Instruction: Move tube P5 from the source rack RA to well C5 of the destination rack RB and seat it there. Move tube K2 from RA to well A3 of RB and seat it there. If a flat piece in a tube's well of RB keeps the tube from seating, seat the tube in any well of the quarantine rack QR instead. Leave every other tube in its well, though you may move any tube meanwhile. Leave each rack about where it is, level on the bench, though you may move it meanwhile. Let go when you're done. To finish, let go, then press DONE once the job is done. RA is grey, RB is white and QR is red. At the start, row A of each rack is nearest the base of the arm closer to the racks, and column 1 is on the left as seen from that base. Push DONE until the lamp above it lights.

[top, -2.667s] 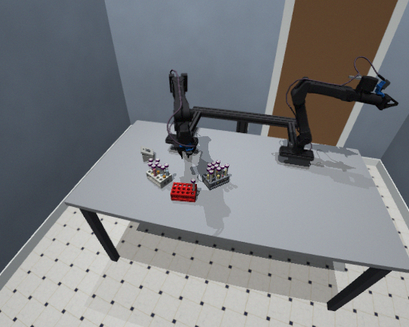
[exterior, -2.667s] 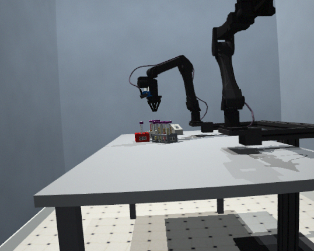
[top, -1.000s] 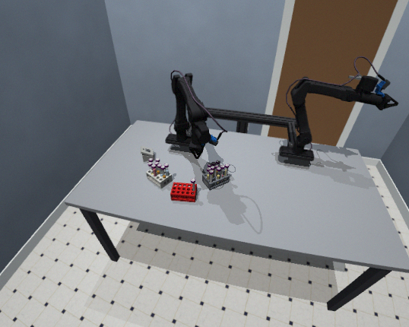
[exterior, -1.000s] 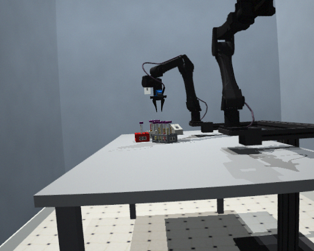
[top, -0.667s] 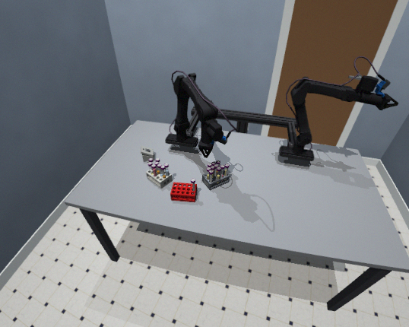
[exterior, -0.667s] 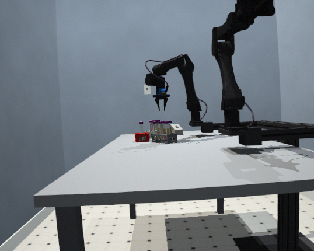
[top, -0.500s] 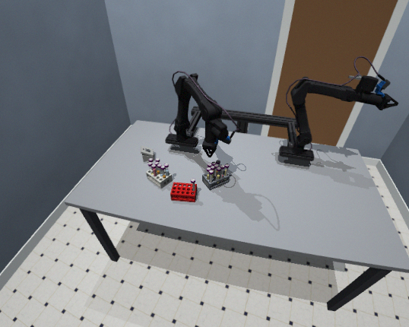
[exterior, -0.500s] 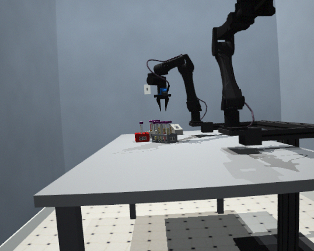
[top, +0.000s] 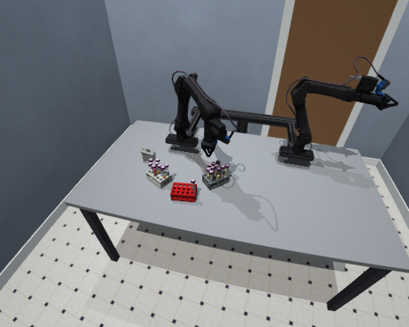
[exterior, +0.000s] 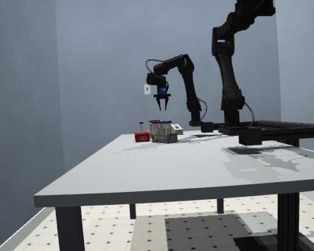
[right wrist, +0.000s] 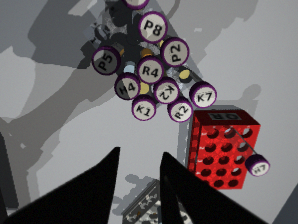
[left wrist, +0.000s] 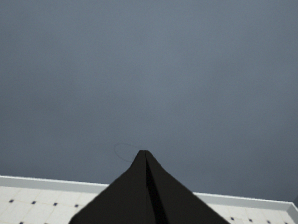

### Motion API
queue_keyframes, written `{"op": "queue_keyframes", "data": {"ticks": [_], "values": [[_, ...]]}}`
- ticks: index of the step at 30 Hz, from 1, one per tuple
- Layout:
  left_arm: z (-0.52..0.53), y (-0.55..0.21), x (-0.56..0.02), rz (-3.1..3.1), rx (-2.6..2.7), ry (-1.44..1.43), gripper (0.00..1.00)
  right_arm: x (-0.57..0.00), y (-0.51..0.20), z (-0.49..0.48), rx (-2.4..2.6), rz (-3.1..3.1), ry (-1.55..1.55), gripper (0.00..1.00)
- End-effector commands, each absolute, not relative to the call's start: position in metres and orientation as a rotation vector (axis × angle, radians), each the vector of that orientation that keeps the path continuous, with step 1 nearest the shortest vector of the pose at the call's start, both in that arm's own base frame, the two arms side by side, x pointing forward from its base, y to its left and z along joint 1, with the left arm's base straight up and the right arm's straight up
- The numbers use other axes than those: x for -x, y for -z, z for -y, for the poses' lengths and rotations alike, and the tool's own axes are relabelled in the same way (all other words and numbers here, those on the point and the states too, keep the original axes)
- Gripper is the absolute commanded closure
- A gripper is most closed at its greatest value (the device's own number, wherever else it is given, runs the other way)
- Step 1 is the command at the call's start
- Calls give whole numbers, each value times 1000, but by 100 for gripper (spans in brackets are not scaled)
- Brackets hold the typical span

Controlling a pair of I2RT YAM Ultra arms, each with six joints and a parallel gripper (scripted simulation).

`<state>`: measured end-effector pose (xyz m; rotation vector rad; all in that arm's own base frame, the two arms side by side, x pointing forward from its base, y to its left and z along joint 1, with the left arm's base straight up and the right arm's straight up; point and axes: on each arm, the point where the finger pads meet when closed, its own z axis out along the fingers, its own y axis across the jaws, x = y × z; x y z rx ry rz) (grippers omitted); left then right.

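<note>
With my right gripper [top: 208,153] [exterior: 163,110] [right wrist: 140,157] partly spread and empty above the bench, and my left [top: 394,103] [left wrist: 144,154] clenched on nothing off to the far right, I see P5 [right wrist: 106,60] and K2 [right wrist: 165,92] standing in the grey rack [top: 217,184] [exterior: 173,138], right of red QR [top: 183,195] [exterior: 142,137] [right wrist: 195,150].

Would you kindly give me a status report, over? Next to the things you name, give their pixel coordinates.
Left gripper [top: 397,103] [left wrist: 144,151] shut, empty. Right gripper [top: 207,154] [exterior: 163,110] [right wrist: 141,151] partly open, empty. P5 [right wrist: 106,60] and K2 [right wrist: 166,91] in grey rack [top: 216,183] [exterior: 164,140], R4 [right wrist: 150,70] crowding K2.
</note>
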<state>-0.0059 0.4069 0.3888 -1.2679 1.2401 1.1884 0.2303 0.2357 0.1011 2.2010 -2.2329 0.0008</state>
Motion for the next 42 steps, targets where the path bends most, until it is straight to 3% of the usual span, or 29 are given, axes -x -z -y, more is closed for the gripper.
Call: {"op": "queue_keyframes", "data": {"ticks": [1, 42], "values": [[-398, -416, 7, -1202, 1221, -1221, 100, -232, -99, -232, -2212, 2242, -2, 70], [-398, -416, 7, -1202, 1221, -1221, 100, -240, -47, -234, -2218, 2254, -2, 70]]}}
